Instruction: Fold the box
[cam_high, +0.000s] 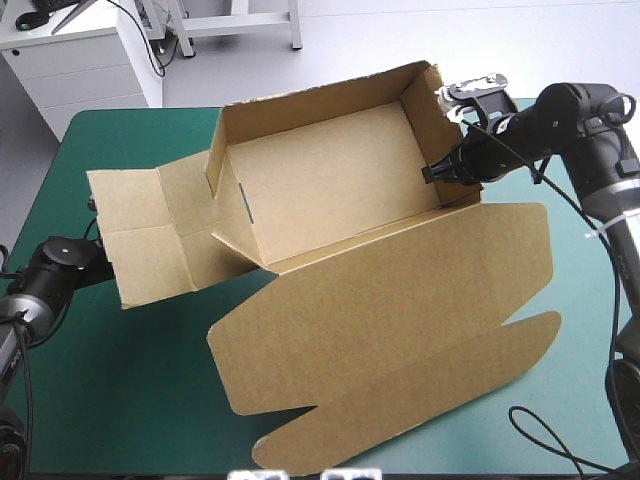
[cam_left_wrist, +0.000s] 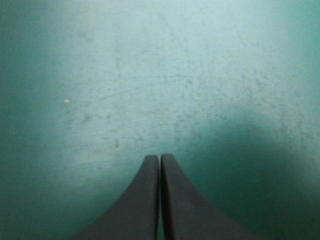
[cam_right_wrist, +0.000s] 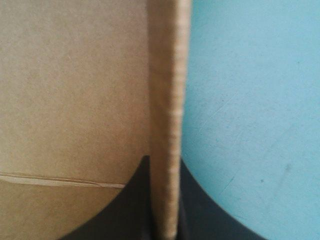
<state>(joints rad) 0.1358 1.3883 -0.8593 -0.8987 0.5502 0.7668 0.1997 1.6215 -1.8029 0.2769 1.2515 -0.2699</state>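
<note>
High view, near edge first: the lid (cam_high: 400, 310) lies flat and unfolded on the surface (cam_high: 110, 400), its tuck flap toward the near edge. Behind the lid the box (cam_high: 340, 185) stands as an open tray at the middle of the surface, long walls raised. The left end panel (cam_high: 140, 235) is not yet folded in; it spreads outward toward the left edge. The left claw (cam_left_wrist: 160, 159) is closed to a point and empty, over bare teal-green cover. The right claw (cam_high: 441, 170) is clamped on the right end wall (cam_high: 425, 120), one black finger inside the tray and one outside; the right wrist view shows the board edge between them.

Step in hand, as judged: raising the left end panel. The next move calls for keeping the right end wall upright, then bringing the left end panel over and seating it inside the tray. The left claw must open before it can take the panel.

Beyond the far left corner of the surface stands a white drawer cabinet (cam_high: 85, 60); pale floor (cam_high: 400, 30) lies past the far edge.
</note>
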